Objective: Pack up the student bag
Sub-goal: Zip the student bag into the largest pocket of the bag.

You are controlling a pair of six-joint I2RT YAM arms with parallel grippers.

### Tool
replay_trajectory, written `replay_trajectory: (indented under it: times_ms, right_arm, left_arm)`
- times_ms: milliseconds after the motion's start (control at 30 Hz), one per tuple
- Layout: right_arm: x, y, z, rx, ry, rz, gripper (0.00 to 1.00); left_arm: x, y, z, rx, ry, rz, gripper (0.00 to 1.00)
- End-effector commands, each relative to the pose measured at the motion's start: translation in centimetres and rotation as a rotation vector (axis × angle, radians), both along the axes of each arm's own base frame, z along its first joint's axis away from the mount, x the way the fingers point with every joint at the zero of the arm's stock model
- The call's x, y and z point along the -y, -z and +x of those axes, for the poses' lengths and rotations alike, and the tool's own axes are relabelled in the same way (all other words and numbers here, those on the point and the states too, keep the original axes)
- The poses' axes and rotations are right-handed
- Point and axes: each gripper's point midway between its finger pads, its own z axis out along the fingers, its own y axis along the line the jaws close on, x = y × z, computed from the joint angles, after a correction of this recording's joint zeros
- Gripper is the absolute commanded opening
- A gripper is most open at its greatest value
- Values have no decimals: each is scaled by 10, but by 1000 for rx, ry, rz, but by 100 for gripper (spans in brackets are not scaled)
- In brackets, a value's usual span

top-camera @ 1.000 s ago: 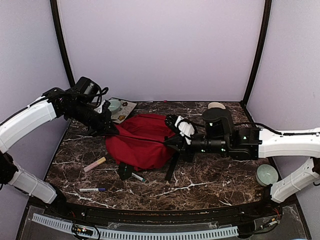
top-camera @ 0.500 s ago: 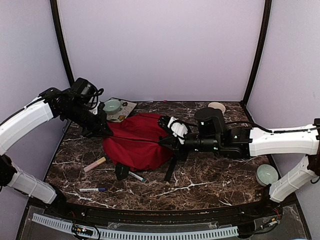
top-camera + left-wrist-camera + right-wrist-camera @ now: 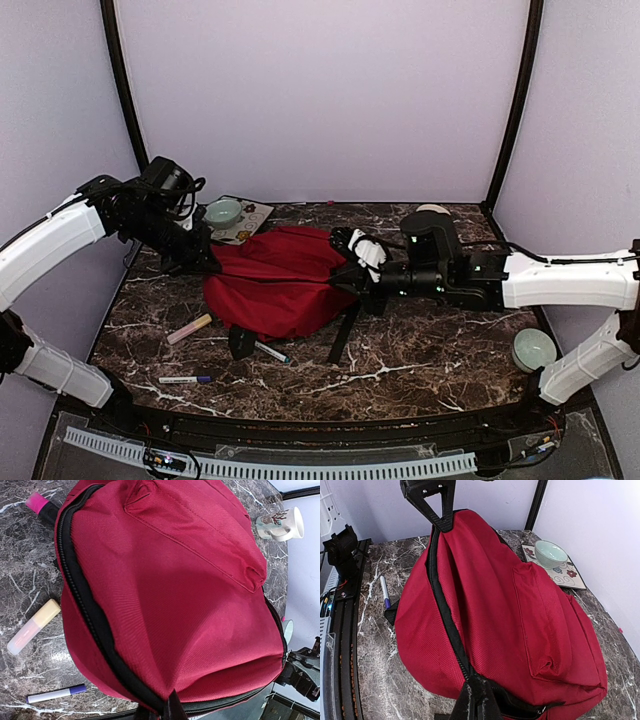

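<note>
Student bag lies stretched crosswise on the counter, its long axis running from left pincer to right pincer, each pinching an opposite end of its zipper seam.

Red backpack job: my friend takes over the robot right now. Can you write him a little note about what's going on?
Left gripper: shut, pinching the student bag at its zipper edge.
Right gripper: shut on the opposite end of that edge.
The bag is stretched between them; its inside is not visible.
Done: nothing visibly packed. A pink-and-yellow stick, a blue-capped marker and a green-tipped marker lie loose in front of it.
Left: probably open the bag and load them.
</note>
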Motion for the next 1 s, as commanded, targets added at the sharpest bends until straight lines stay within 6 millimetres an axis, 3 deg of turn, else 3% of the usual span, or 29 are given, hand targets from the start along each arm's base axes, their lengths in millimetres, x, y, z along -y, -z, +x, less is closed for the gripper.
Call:
replay_trajectory:
  times_ms: [0, 267, 533, 700, 867, 967]
  right_arm:
    - [25, -1, 12, 10, 60, -28, 0]
    - [53, 11, 20, 3, 119, -28, 0]
    - [65, 18, 23, -2, 144, -36, 0]
    - [60, 11, 17, -21, 113, -16, 0]
    - [49, 0, 12, -71, 63, 22, 0]
    - [41, -9, 8, -96, 34, 60, 0]
  left_arm:
    - [-49, 9, -7, 9, -88, 187, 0]
    - [-51, 11, -9, -8, -96, 196, 0]
    - [-51, 11, -8, -16, -99, 196, 0]
    - [-43, 10, -6, -12, -83, 159, 0]
    - [-23, -6, 0, 53, -27, 51, 1]
    - [-15, -16, 2, 95, 6, 9, 16]
